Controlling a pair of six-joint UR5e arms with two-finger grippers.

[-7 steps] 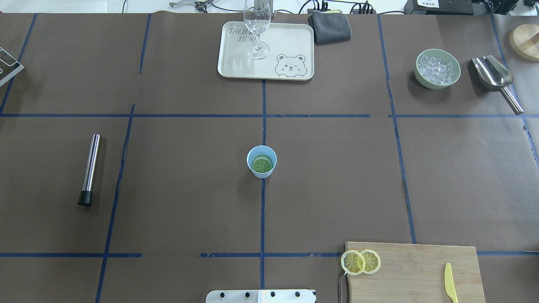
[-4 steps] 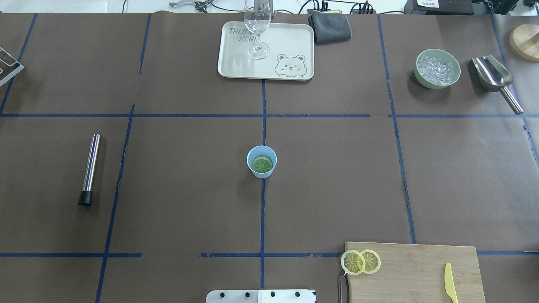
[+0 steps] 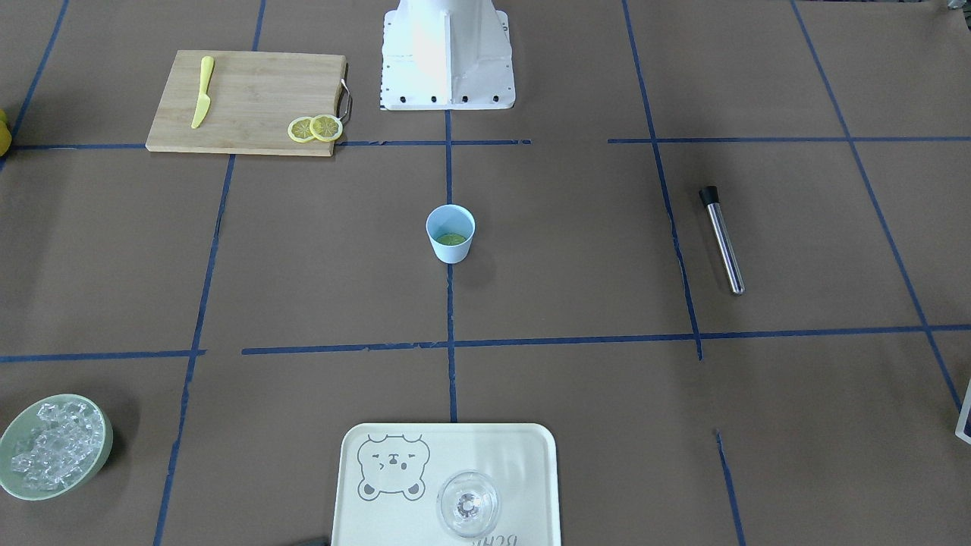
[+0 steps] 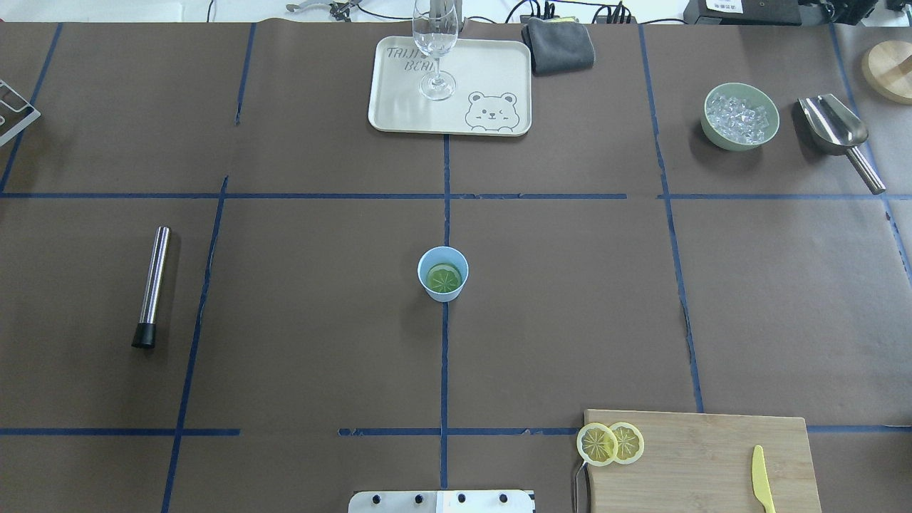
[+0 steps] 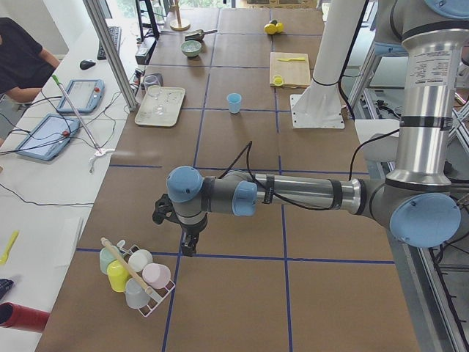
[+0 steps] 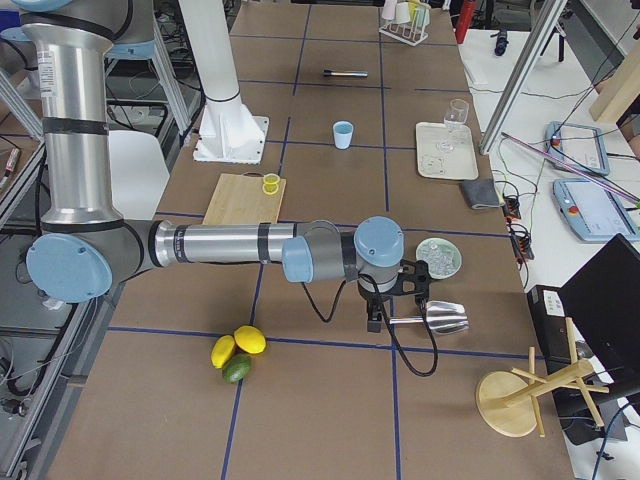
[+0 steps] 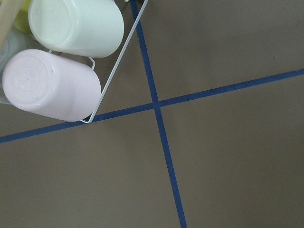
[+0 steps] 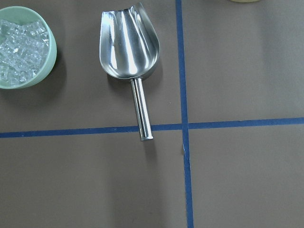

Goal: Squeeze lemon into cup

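The light-blue cup [image 4: 442, 273] stands upright at the table's centre, also seen from the front [image 3: 450, 233]. A round lemon slice [image 4: 443, 278] lies flat inside it and looks greenish through the blue. Two more lemon slices [image 4: 597, 444] [image 4: 628, 442] overlap on the far-left corner of the wooden cutting board [image 4: 705, 456]. Both arms are far from the cup. The left gripper [image 5: 187, 246] hangs beside a wire rack of cups [image 5: 135, 275] at the table's left end. The right gripper [image 6: 372, 318] hovers by the metal scoop [image 6: 440, 317]. Both are open.
A cream tray [image 4: 484, 71] with a clear wine glass [image 4: 434, 50] sits at the far side, a grey cloth [image 4: 559, 44] beside it. A pale-green bowl of ice [image 4: 739, 116], a steel muddler [image 4: 152, 285] and a yellow knife [image 4: 762, 479] lie around.
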